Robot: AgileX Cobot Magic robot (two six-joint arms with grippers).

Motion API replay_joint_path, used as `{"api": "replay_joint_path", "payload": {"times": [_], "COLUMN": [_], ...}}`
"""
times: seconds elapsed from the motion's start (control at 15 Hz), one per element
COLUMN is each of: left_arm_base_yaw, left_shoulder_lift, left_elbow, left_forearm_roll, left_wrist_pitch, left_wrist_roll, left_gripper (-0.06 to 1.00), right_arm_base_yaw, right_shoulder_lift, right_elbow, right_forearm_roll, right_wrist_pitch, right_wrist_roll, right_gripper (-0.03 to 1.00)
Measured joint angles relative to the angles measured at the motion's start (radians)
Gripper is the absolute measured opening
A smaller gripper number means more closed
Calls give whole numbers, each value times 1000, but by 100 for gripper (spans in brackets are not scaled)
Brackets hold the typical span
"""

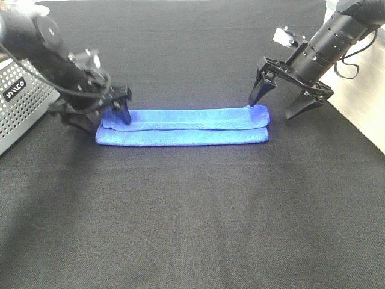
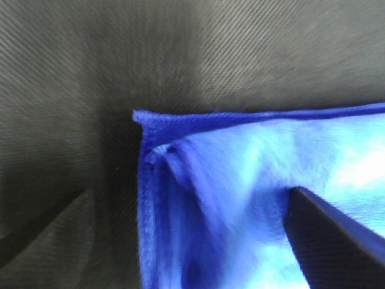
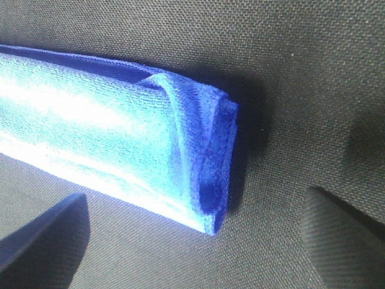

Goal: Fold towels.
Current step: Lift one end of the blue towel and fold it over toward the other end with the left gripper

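A blue towel (image 1: 183, 126) lies folded into a long narrow strip across the middle of the black cloth. My left gripper (image 1: 102, 117) is open at the strip's left end. One of its fingers (image 2: 337, 241) rests on the towel (image 2: 240, 180) and the other is on the cloth beside the corner. My right gripper (image 1: 280, 103) is open and empty at the strip's right end, with one fingertip (image 1: 257, 96) just above the far corner. In the right wrist view the folded end (image 3: 210, 156) lies between the two fingers, apart from both.
A grey perforated box (image 1: 18, 99) stands at the left edge behind the left arm. A white surface (image 1: 361, 114) borders the black cloth (image 1: 192, 223) on the right.
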Motion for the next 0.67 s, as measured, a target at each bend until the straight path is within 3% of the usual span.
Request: {"api": "replay_joint_path", "payload": {"times": [0.2, 0.27, 0.47, 0.67], "left_arm_base_yaw": [-3, -3, -5, -6], "left_shoulder_lift": [14, 20, 32, 33], "left_elbow": [-9, -11, -12, -14], "left_forearm_roll": [-3, -14, -61, -61], "left_wrist_pitch": [-7, -12, -22, -21], "left_wrist_roll": [10, 10, 10, 10], "left_gripper": [67, 57, 13, 8], "right_arm_base_yaw": [0, 0, 0, 0], "right_shoulder_lift": [0, 0, 0, 0], "right_elbow": [0, 0, 0, 0], "right_forearm_roll": [0, 0, 0, 0], "right_wrist_pitch": [-15, -16, -19, -19], "right_wrist_roll": [0, 0, 0, 0], "right_gripper": [89, 89, 89, 89]}}
